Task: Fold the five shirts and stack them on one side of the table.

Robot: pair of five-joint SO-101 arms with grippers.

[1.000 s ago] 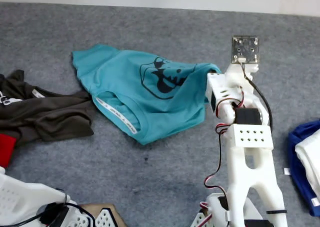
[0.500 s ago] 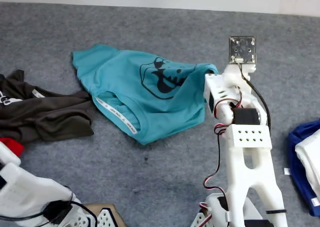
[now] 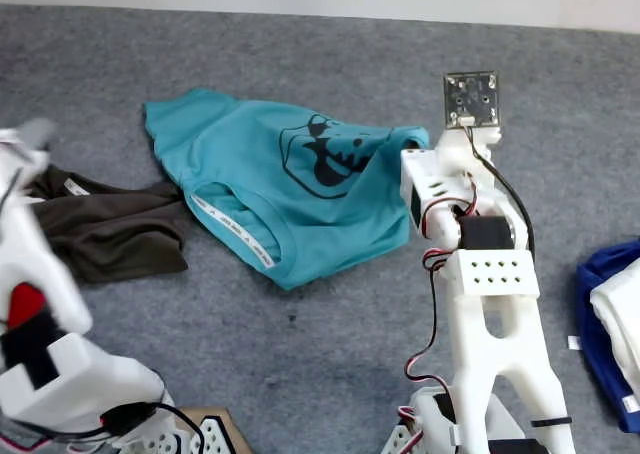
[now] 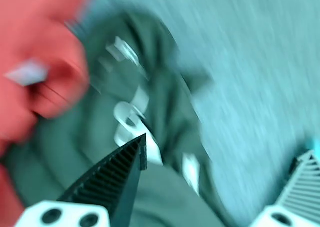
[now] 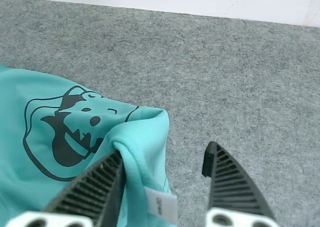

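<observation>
A teal shirt (image 3: 270, 189) lies unfolded in the middle of the grey desk (image 3: 300, 314). A crumpled dark shirt (image 3: 110, 234) sits by the left edge and a blue shirt (image 3: 600, 294) at the right edge. The right gripper (image 5: 165, 152) has its fingers released at the teal shirt's corner, and the left gripper (image 4: 227, 147) has its fingers released above the dark shirt.

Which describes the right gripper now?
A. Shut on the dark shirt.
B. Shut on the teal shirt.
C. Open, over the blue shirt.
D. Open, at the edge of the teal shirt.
D: the right gripper is open, one finger over the edge of the teal shirt, the other over the bare grey table.
</observation>
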